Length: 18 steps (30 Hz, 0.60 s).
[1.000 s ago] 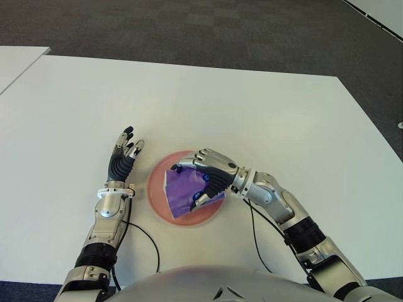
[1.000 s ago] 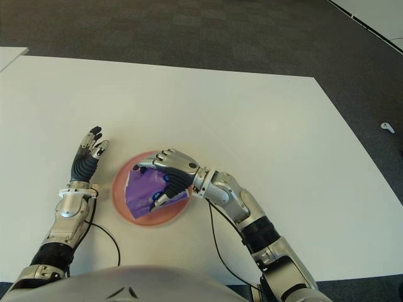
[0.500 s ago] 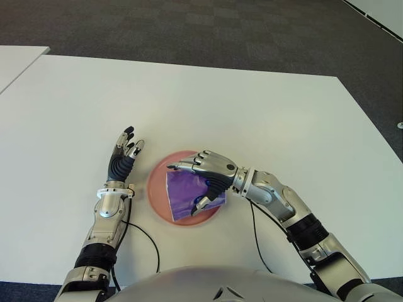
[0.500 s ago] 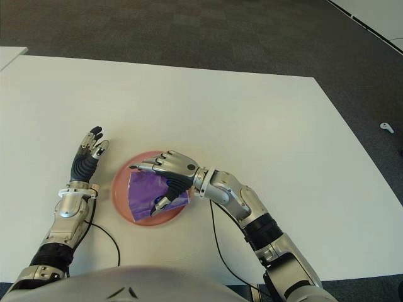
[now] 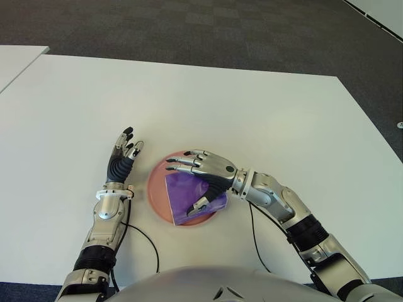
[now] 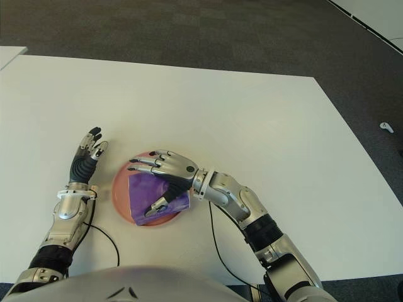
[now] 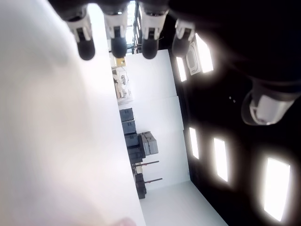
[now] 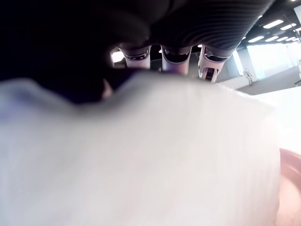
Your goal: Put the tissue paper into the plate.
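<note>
Head stereo eyes overlook the table; wrist cameras sit close.

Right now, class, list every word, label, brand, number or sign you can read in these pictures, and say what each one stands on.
None can be read.
Purple tissue paper: no print shows on it.
Pink plate: plain.
White table: bare of any writing.
Right hand, fingers spread over the tissue, and left hand, open to the plate's left: no markings legible.
</note>
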Available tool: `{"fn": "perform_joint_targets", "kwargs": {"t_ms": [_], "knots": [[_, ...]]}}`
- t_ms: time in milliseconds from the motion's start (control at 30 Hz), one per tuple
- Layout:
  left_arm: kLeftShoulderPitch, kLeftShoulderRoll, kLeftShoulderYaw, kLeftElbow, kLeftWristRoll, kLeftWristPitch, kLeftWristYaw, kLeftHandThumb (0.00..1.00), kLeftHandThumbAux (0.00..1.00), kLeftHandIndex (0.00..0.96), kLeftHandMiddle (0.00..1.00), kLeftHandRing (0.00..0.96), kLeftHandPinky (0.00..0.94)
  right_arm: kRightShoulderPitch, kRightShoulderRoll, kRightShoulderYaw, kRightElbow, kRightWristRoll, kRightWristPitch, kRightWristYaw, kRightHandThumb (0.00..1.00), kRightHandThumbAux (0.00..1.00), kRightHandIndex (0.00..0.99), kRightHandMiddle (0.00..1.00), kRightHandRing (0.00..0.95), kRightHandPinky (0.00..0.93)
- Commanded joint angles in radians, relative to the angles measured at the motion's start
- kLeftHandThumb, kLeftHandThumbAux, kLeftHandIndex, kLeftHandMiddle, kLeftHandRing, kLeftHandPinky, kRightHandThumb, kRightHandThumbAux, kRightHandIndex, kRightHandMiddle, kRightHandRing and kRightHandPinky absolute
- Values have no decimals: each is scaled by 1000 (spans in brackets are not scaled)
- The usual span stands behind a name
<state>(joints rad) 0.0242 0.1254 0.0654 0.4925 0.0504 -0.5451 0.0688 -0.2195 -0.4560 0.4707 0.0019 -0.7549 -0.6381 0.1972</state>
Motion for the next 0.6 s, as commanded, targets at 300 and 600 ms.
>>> {"fn": "perform_joint_targets", "kwargs": {"t_ms": [300,600], "knots": [[53,-23,-8,64,-2,62,-11,0,391,0,0,0,0,18,6,0,-8,-76,21,-55,170,164,0,0,0,0],[74,-32,-5,31,3,43,0,0,388,0,0,0,0,23,31,-19,13,-95,30,-174,163,170,0,0,0,0]]}}
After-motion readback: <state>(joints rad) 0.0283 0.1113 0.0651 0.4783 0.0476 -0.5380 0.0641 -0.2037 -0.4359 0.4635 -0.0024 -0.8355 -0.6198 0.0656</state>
